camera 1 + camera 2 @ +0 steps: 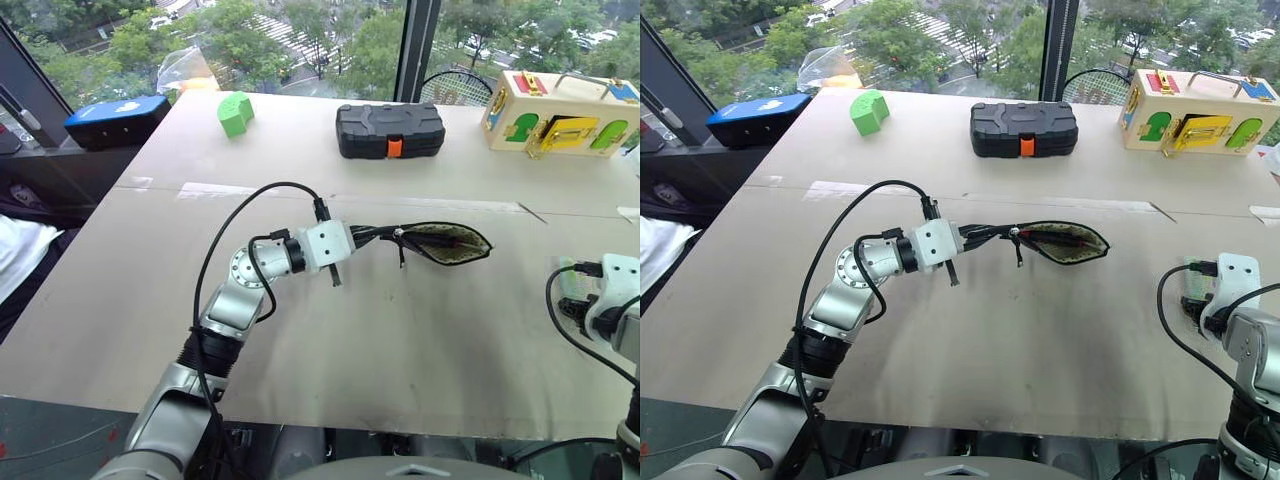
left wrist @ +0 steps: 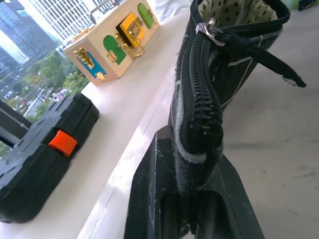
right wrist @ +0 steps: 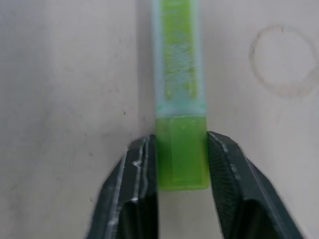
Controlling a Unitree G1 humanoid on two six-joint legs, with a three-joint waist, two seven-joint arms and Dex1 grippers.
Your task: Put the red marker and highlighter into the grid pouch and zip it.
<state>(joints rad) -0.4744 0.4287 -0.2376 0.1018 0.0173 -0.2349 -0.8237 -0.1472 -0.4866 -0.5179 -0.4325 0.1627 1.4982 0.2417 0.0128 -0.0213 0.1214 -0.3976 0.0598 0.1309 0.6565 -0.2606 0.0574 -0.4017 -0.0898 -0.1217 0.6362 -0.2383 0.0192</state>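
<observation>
Right wrist view: right gripper (image 3: 182, 164) has both fingers (image 3: 137, 194) pressed on the solid-green end of the highlighter (image 3: 180, 99), one each side; its paler, translucent section runs away from the jaws, lying flat on the table (image 3: 60, 99). So right pincer = clamped on highlighter, pen still on the tabletop.

Head views: right arm sits at the table's right edge, near the front; a bit of green shows by the wrist.

Left gripper (image 2: 192, 209) clenched on the closed end of the grid pouch (image 1: 445, 243), holding it lifted over mid-table, arm reaching fwd and to the right. Left wrist view: zipper teeth run up from between the fingers, slider and black pull cord (image 2: 269, 62) partway along; pouch mouth gapes open past that, dotted lining visible. Something red w/ dark body shows inside the mouth (image 1: 1065, 240), likely the red marker; can't confirm.

Far side of table: green curved block (image 1: 236, 112), black hard case (image 1: 390, 130) w/ orange latch, wooden latch box (image 1: 560, 112). Blue case (image 1: 118, 120) off the table's left corner.
</observation>
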